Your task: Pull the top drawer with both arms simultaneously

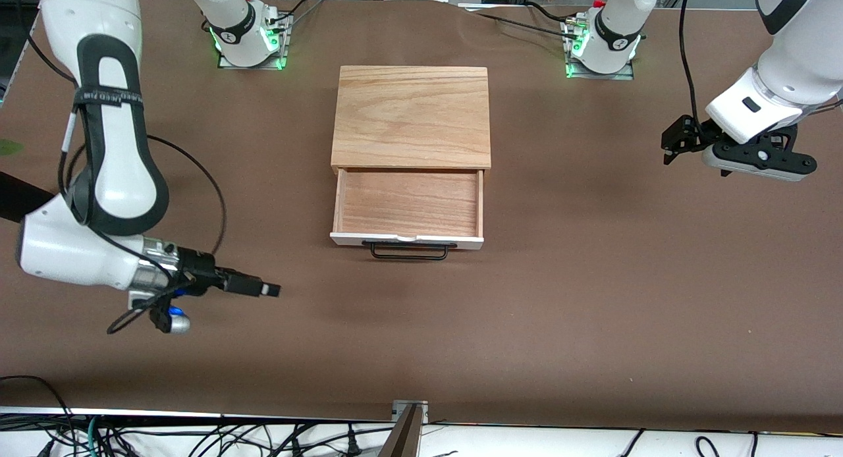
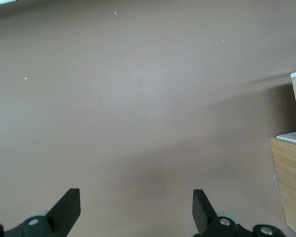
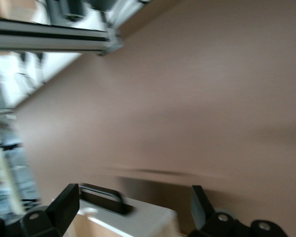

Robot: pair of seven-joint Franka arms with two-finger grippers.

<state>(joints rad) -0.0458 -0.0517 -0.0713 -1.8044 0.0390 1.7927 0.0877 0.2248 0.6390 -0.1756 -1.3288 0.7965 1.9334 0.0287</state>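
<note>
Standing open: one top drawer [image 1: 408, 203], flanked by two empty tools.

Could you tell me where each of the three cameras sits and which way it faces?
Front view: high across the table, facing both bases; shows the cabinet, the pulled-out top drawer, the open left gripper and open right gripper over bare table.
Left wrist view: on the left arm's wrist, looking down at the table past its own fingers.
Right wrist view: on the right arm's wrist, aimed across the table past its own fingers.
Shared: the drawer's white front appears in all three views.
</note>
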